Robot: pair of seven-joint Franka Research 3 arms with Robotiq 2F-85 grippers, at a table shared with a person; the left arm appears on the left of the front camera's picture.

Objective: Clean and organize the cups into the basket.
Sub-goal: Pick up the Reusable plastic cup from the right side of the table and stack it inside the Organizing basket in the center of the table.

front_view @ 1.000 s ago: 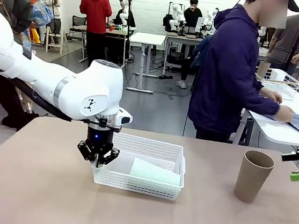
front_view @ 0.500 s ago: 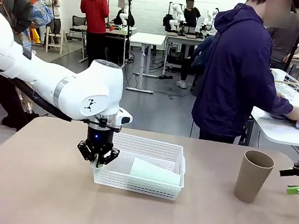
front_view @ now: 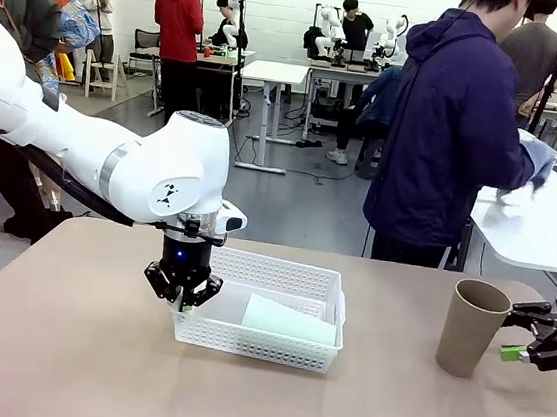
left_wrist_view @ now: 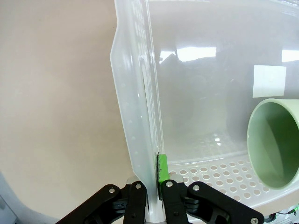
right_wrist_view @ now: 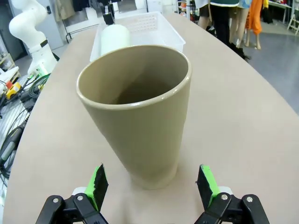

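The wide-open right gripper [front_view: 513, 334] has moved up to the brown cup [front_view: 470, 326] just ahead, ready to grasp; the left gripper [front_view: 182, 298] still pinches the basket [front_view: 281, 274] wall

Two cups [front_view: 289, 320] [front_view: 472, 326], one white basket [front_view: 253, 344]

Basket [front_view: 255, 345] is white lattice; mint-green cup [front_view: 291, 321] and brown cup [front_view: 471, 328] are plain.
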